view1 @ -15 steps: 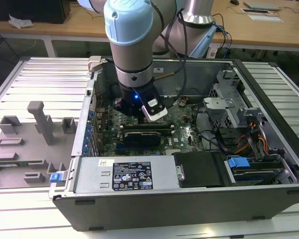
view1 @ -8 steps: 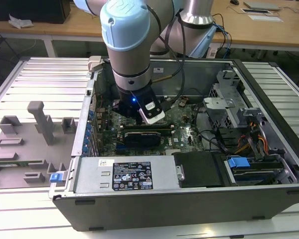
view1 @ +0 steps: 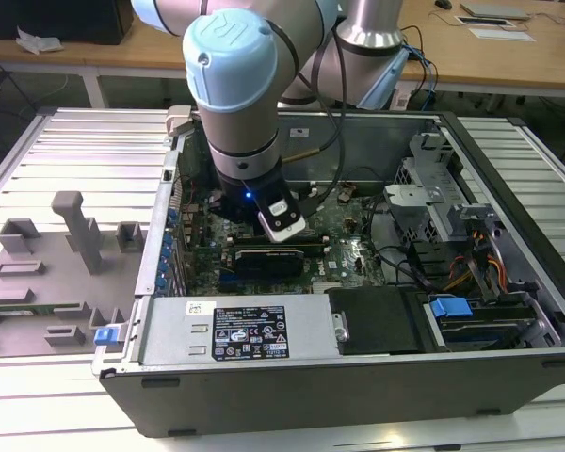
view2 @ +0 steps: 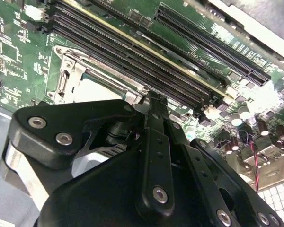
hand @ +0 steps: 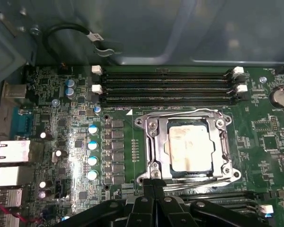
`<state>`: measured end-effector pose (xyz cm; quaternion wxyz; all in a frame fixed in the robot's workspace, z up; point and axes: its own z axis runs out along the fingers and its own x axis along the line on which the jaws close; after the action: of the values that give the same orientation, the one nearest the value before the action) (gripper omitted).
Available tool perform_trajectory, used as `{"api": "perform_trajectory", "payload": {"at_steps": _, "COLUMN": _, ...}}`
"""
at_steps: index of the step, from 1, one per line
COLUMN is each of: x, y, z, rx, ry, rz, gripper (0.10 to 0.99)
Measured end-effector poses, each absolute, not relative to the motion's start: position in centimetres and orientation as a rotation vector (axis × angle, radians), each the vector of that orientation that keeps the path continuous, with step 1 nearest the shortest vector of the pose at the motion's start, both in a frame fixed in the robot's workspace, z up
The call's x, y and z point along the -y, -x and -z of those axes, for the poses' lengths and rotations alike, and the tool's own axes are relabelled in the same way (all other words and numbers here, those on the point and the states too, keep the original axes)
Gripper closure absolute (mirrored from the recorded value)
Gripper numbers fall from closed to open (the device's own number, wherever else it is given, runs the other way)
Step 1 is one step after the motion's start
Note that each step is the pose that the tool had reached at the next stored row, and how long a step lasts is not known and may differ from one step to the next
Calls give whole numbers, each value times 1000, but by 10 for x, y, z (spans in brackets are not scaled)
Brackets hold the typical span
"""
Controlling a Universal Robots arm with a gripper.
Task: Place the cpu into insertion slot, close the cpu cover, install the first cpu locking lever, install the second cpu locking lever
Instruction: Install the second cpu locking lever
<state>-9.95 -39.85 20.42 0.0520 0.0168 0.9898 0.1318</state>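
In the first wrist view the cpu [hand: 189, 147], a pale silvery square with smudges, lies in the socket, and the insertion slot under it is hidden. The grey metal cpu cover [hand: 152, 142] lies flat around it as a frame. One thin wire lever [hand: 180, 113] runs along the far side of the frame and another [hand: 199, 179] along the near side. My gripper [hand: 154, 185] is shut, its black fingertips pressed together at the near lever's end by the frame's corner. The second wrist view shows the gripper [view2: 154, 100] beside the cover [view2: 68, 75] and cpu [view2: 97, 90].
Long black memory slots [hand: 165, 87] run just beyond the socket, a row of capacitors [hand: 92, 151] stands beside it, and the grey case wall [hand: 189, 33] rises behind. In the exterior view the arm [view1: 235, 104] reaches into the open case, near the power supply [view1: 250, 331] and cabled drive cage [view1: 471, 254].
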Motion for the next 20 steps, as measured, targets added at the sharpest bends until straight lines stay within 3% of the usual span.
{"api": "perform_trajectory", "payload": {"at_steps": 16, "x": 393, "y": 106, "z": -196, "rx": -3008, "ry": -54, "rz": -416, "gripper": 980}}
{"api": "perform_trajectory", "payload": {"at_steps": 20, "x": 393, "y": 106, "z": -217, "rx": -3009, "ry": -55, "rz": -410, "gripper": 980}}
